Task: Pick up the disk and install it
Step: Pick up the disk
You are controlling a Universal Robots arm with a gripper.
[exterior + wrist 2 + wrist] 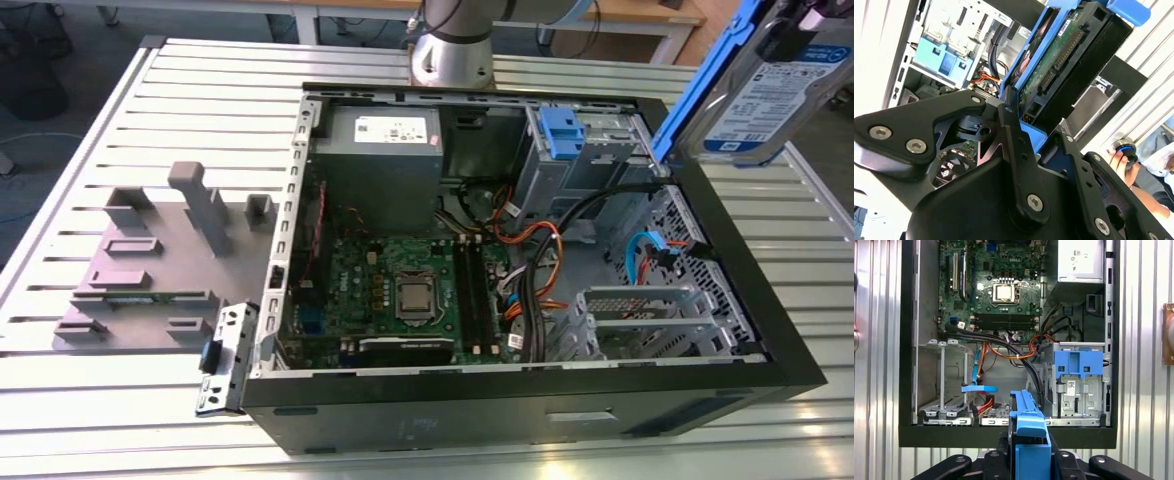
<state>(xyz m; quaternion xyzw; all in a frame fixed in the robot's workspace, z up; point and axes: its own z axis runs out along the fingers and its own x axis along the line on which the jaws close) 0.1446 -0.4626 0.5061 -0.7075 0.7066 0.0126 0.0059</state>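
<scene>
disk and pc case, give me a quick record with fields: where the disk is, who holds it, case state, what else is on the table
disk: held in the air above the case's far corner on the exterior view's right, blue carrier around it
gripper: jaws shut on the disk's carrier
case: lying open on the table, motherboard exposed
drive cage: grey, blue latch on it
table: slatted metal, grey fixture on the exterior view's left

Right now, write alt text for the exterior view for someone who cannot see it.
The disk hangs in the air above the far corner, on the view's right, of an open computer case lying on a slatted metal table. Inside are a motherboard, power supply and cables.
</scene>
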